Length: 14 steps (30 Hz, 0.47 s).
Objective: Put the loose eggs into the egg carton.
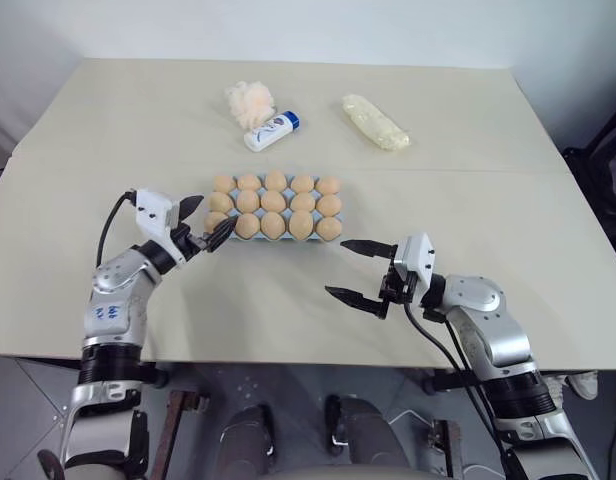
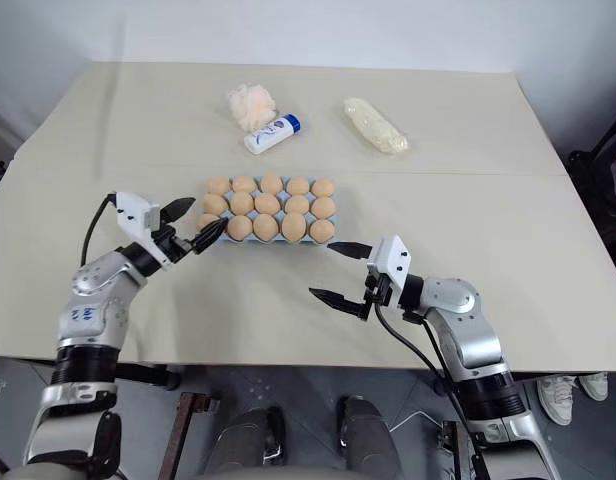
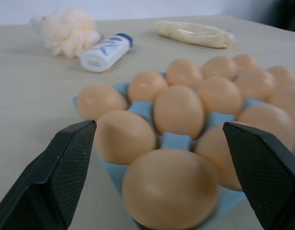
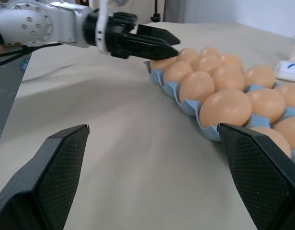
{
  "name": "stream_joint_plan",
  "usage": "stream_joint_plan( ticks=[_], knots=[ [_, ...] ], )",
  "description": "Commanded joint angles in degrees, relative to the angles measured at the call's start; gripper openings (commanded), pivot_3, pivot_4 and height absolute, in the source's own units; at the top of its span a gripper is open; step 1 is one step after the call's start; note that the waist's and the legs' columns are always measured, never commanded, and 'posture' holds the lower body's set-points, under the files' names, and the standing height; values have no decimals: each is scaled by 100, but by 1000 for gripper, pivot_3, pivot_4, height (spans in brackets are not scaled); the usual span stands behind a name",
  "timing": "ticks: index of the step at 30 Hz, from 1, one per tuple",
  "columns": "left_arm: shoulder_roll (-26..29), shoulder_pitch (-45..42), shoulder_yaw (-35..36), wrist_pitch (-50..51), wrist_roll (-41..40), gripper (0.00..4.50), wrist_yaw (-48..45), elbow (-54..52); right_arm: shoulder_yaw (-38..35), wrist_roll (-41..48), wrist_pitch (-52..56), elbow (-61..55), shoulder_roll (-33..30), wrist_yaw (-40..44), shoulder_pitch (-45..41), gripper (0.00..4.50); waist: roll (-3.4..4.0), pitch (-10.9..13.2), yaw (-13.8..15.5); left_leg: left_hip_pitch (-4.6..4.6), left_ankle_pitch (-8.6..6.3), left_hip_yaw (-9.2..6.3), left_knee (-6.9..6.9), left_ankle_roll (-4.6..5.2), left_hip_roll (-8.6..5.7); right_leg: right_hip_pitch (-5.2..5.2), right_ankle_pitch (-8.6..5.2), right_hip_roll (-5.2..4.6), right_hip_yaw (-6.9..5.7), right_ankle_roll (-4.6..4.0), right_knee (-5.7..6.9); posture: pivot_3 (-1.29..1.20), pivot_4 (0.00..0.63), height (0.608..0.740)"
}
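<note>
The left gripper [image 1: 206, 222], with two black fingers, stands released at the left end of the egg carton, its fingers spread and holding nothing. Its tips lie just beside the carton's near-left corner; the left wrist view shows the fingers [image 3: 66, 167] set wide on either side of the nearest egg, apart from it.

The flat light blue moulded egg carton [image 3: 176, 141] lies on the beige rectangular table [image 1: 488, 220], near its middle. Its three rows of five cups are all filled: fifteen smooth tan-brown oval eggs [image 1: 275, 205] sit upright in the cups. There are no loose eggs on the table surface.

Behind the carton, toward the table's far edge, lies a pale fluffy puff [image 1: 250, 100]. Just beside it lies a white plastic bottle with a blue cap [image 1: 271, 131], on its side. Further right, well apart from the bottle, lies a cream lumpy bag [image 1: 376, 122].

The right gripper [image 1: 354, 268] hangs over bare table near the carton's near-right corner, apart from it. Its black fingers are spread wide and empty, pointing toward the left.
</note>
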Motion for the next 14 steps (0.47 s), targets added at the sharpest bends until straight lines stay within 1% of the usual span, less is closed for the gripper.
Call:
stream_joint_plan(
  ticks=[1, 4, 8, 11, 14],
  knots=[
    [664, 565, 372, 38, -277, 4453, -640, -886, -236, 137, 23, -272, -162, -21, 43, 4500, 0, 0, -14, 0, 0, 1, 0, -1, 2, -2, 0, 2, 0, -1, 0, 0, 150, 740],
    [1324, 1166, 503, 52, -362, 4453, -1301, -1152, -347, 191, 82, -287, -381, 82, 79, 4500, 3, 1, -5, 4, -1, 0, -8, -7, 8, -3, -7, 3, -2, -12, -1, 0, 150, 740],
    [1942, 1711, 578, -300, -200, 4453, -1980, -1007, -545, 275, 113, -229, -709, 252, 115, 4500, 4, 2, 25, 8, -15, -1, -8, -33, 8, 0, -16, -2, -2, -29, -5, 0, 150, 740],
    [2175, 1895, 616, -571, -96, 4453, -2222, -739, -726, 310, 106, -189, -929, 302, 173, 4500, 4, 2, 35, 7, -15, -2, -10, -32, 7, -1, -19, -10, -2, -34, -12, 0, 150, 740],
    [2179, 1753, 646, -744, 84, 4453, -1978, -464, -851, 336, 133, -183, -1008, 257, 240, 4500, 4, 2, 30, 6, -16, -3, -19, -31, 7, -1, -24, -13, -1, -44, -21, 0, 150, 740]
  ],
)
